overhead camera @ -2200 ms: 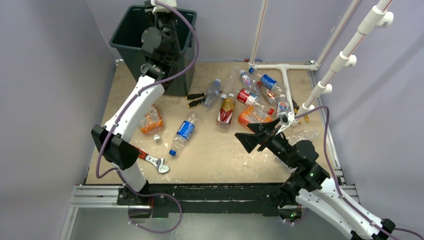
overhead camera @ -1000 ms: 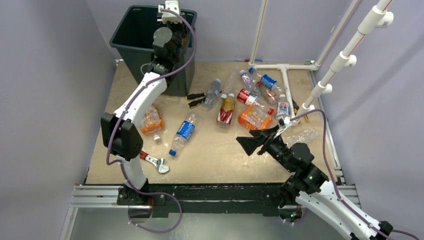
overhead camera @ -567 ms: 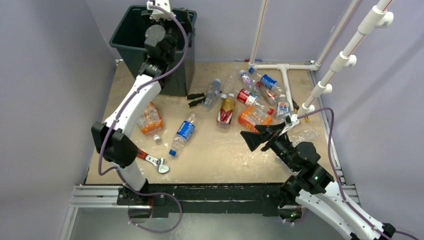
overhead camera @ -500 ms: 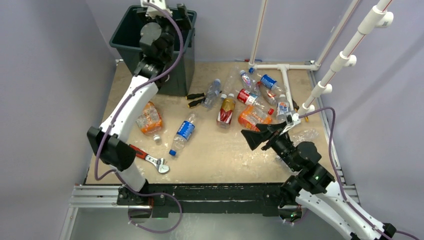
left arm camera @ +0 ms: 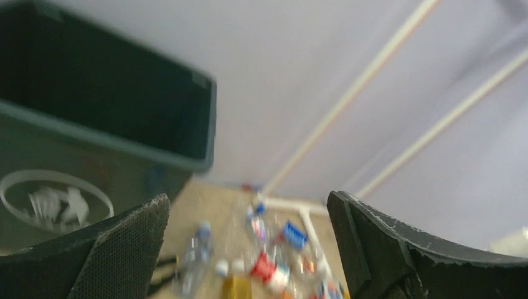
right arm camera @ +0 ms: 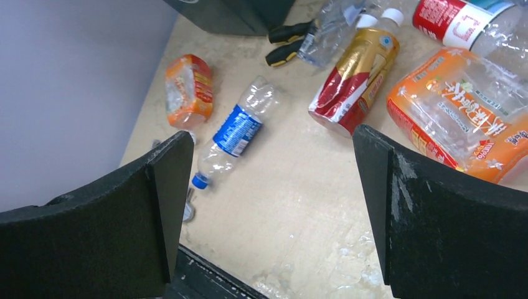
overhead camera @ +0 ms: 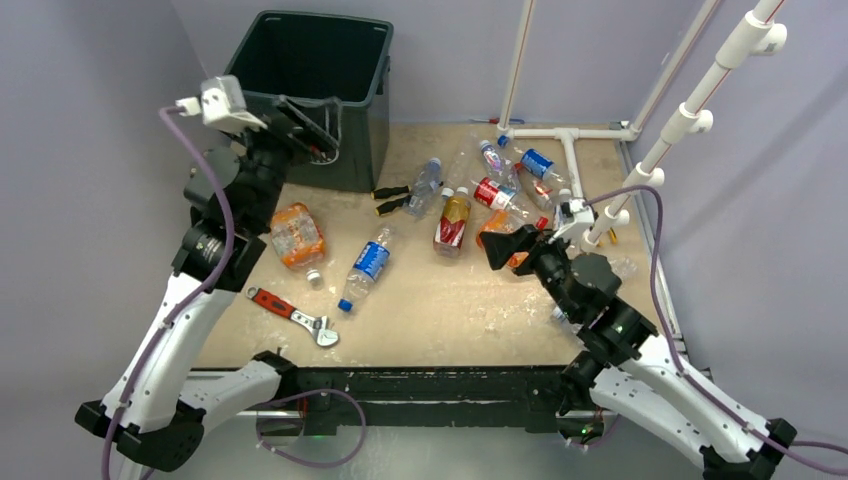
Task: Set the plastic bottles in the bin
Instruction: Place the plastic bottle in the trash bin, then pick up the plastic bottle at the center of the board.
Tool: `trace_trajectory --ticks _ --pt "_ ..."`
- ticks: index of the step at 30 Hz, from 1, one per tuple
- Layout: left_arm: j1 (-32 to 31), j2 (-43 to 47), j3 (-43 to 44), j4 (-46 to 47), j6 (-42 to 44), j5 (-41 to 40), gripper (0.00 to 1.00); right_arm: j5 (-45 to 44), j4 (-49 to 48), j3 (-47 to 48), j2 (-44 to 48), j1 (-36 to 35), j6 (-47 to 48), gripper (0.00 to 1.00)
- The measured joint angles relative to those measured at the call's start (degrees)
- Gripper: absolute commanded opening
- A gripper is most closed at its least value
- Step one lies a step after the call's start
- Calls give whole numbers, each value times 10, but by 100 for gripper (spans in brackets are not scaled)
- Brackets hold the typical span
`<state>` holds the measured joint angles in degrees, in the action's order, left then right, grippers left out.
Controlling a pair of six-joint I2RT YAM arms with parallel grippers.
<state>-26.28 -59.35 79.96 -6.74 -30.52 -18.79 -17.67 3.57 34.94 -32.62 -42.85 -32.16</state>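
This is looking like a robotics lab. Lilac panels (overhead camera: pixel 90 100) are enclosing the tabletop (overhead camera: pixel 450 310); white PVC piping (overhead camera: pixel 695 117) is rising alongside.

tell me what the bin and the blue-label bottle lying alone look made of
Bin: looks like moulded plastic, dark green-grey with a dull sheen and a thick lipped rim. Blue-label bottle: probably thin clear plastic, given the see-through, slightly crumpled body and glossy label.

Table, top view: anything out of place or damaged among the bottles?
Yes. A red-handled wrench and pliers lie among the bottles, tools rather than litter. The orange-labelled bottle near the bin looks crushed.
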Motion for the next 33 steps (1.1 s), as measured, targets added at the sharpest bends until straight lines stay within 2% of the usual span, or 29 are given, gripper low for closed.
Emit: trace_trajectory --ticks 5,9,12,17,21,28,33 --pt "-16 28 -112 -90 -34 83 99 -45 24 12 -63 0 -19 95" --pt "-84 31 -201 -168 -47 83 99 -92 33 6 -97 0 -29 96" --pt "-132 41 -266 -176 -65 84 99 -111 32 2 -128 15 -34 96" --pt "-177 28 -363 -125 -102 89 97 -87 4 -41 -167 80 -57 96" --pt "-191 -7 -407 -70 -126 97 97 -85 11 -87 -127 102 -96 96" --pt "-192 -14 -466 1 -163 98 96 -127 47 -101 -51 115 -202 98" --pt "-192 2 -488 23 -183 98 96 -95 56 -138 -45 209 -261 98"
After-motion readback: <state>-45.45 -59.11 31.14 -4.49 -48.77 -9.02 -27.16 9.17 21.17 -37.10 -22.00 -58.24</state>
